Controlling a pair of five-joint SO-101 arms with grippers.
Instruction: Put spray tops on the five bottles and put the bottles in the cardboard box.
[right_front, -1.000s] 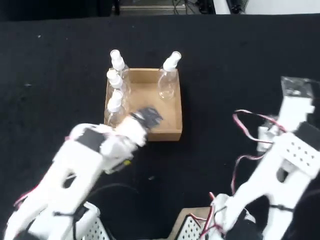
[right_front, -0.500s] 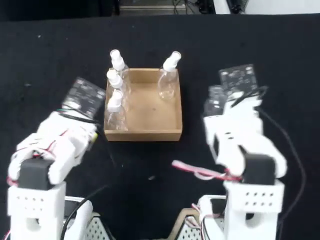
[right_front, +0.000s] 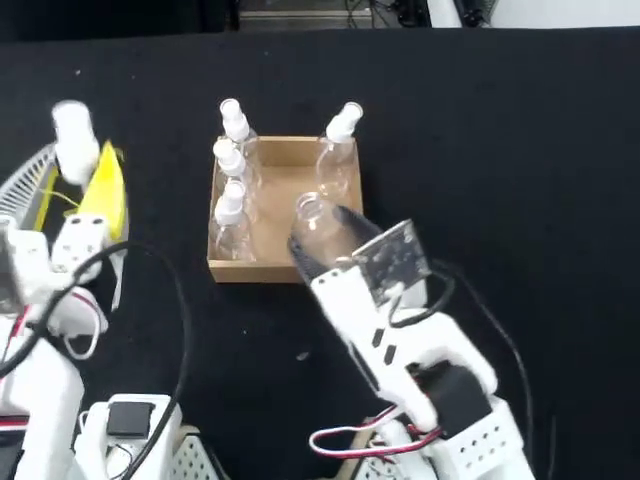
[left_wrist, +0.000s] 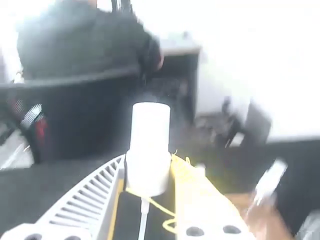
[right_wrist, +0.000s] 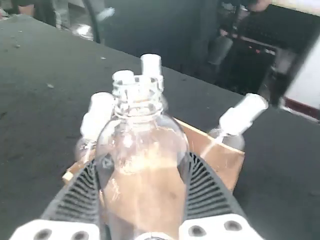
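My left gripper (left_wrist: 147, 187) is shut on a white spray top (left_wrist: 148, 147), held upright with its dip tube hanging down; in the high view this spray top (right_front: 73, 130) sits raised at the far left of the table. My right gripper (right_wrist: 142, 195) is shut on an open-necked clear bottle (right_wrist: 141, 175). In the high view that bottle (right_front: 318, 228) hangs over the near right part of the cardboard box (right_front: 348, 262). Several capped bottles stand in the box: three along its left wall (right_front: 231, 190) and one at the far right corner (right_front: 338, 150).
The black table surface (right_front: 500, 150) spreads around the box. Both arm bases (right_front: 130, 430) stand at the near edge. Red and white cables (right_front: 370, 440) trail by the right arm's base.
The left arm swung out to the far left and now holds the spray top high. The right arm carried the open bottle leftward from beside the box to over its near right part.
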